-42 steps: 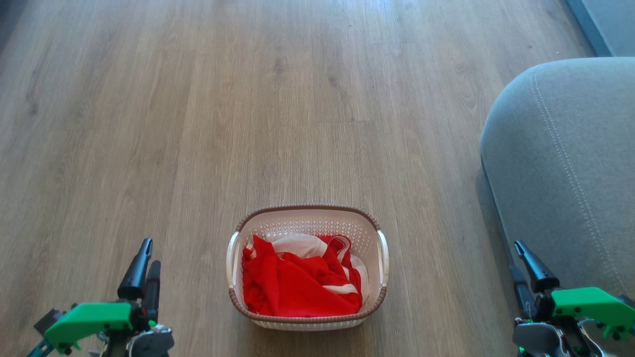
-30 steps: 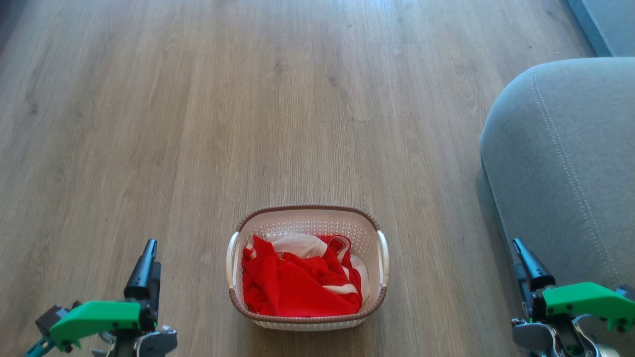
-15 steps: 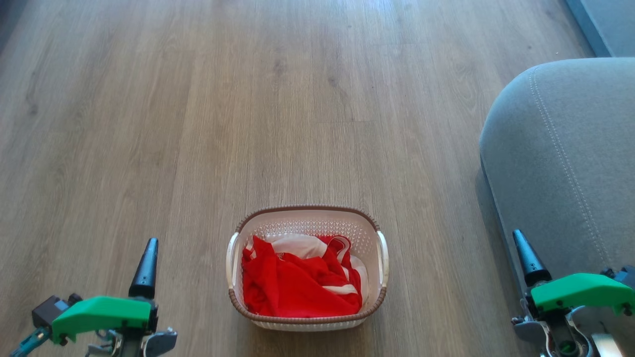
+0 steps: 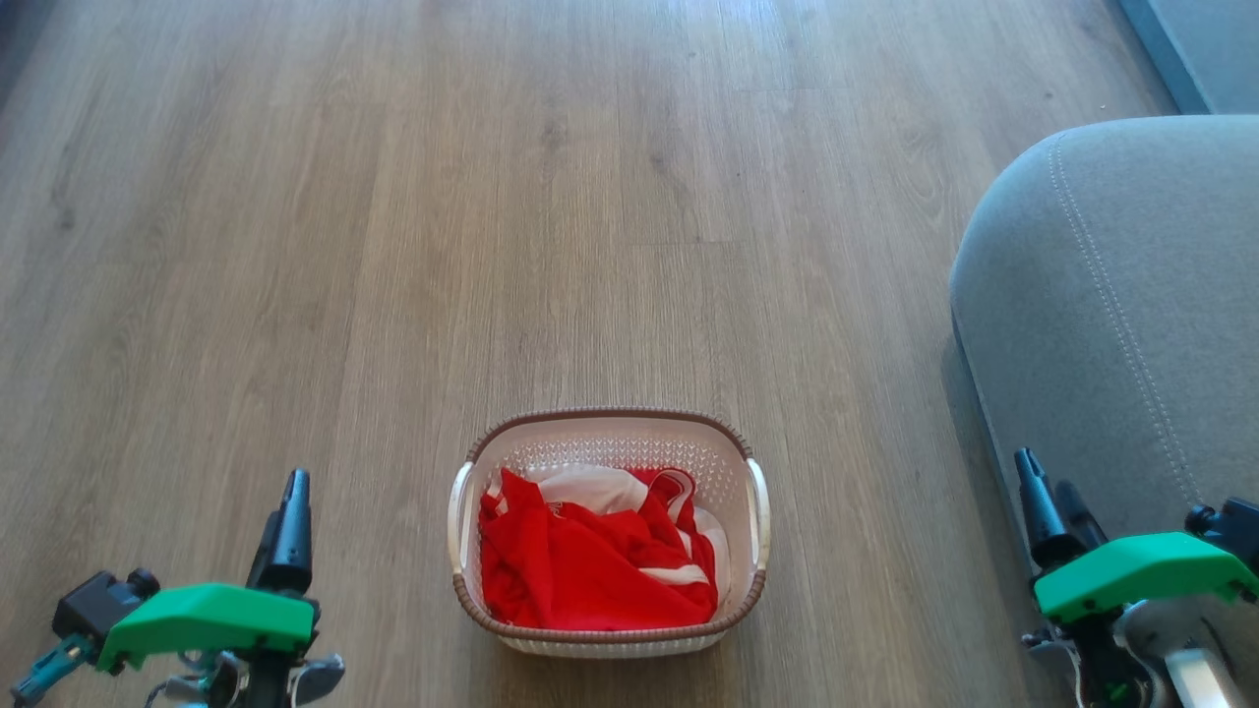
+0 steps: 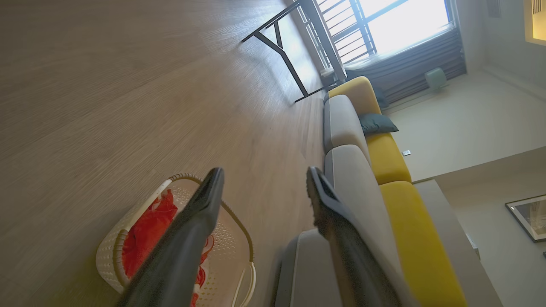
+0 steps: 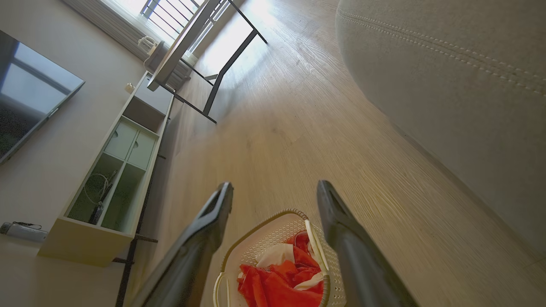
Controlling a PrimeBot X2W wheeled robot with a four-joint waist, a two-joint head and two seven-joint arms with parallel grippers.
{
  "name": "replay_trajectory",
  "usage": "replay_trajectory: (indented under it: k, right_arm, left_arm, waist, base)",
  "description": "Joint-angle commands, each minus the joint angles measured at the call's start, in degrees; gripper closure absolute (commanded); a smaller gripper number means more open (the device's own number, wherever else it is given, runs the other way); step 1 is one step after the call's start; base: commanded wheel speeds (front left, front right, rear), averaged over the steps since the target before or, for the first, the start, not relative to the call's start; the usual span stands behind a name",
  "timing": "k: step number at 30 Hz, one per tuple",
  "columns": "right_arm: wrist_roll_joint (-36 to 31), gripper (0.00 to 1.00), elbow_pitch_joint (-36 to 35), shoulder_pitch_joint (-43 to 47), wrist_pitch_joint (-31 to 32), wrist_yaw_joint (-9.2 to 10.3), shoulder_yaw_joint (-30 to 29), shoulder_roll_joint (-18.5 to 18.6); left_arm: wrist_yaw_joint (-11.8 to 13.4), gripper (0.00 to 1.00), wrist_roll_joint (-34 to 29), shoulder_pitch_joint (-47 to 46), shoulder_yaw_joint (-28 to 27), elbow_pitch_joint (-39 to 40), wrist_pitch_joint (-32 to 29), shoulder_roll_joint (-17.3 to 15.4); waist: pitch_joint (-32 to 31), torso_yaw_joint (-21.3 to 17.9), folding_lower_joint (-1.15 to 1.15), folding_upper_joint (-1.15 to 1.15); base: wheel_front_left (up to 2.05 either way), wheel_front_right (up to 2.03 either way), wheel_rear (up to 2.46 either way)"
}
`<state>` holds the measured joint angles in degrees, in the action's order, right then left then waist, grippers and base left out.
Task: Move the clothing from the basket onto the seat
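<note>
The basket [image 4: 610, 413] stands on the wooden floor [image 4: 393, 246], low in the middle of the head view. The clothing [image 4: 590, 570] lies crumpled inside it, red with white stripes and a white panel toward the far side. It covers most of the bottom and sits below the brown rim. The seat [image 4: 1121, 324] is on the robot's right, apart from the basket, with a strip of bare floor between them.

The left gripper [image 4: 293, 492] hovers at the lower left, off to the basket's left and clear of it, with its fingers pointing forward. The left wrist view shows its jaws spread wide with nothing between them.

The right gripper [image 4: 1045, 474] hovers at the lower right, against the seat's near edge. Whether it touches the fabric cannot be told. In the right wrist view its jaws are also wide apart and empty, and the basket and clothing show through the gap.

Farther off, the wrist views show a table [image 6: 183, 42] by a bright window, yellow cushions [image 5: 386, 157] behind the grey ones, and a shelf unit [image 6: 85, 243] along a wall.
</note>
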<state>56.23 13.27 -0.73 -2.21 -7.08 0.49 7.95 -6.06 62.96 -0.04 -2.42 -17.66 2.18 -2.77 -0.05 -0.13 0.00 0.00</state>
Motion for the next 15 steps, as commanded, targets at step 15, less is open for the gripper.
replay_trajectory:
  k: [15]
  right_arm:
    - [-10.4,0.0,-2.4,-2.0,-3.0,-0.22,4.1,4.3]
  left_arm:
    - [-1.1,0.0,-12.0,-2.6,-1.9,2.8,3.0,-0.4]
  waist:
    - [0.0,0.1,0.0,0.0]
  base:
    - [0.0,0.0,0.0]
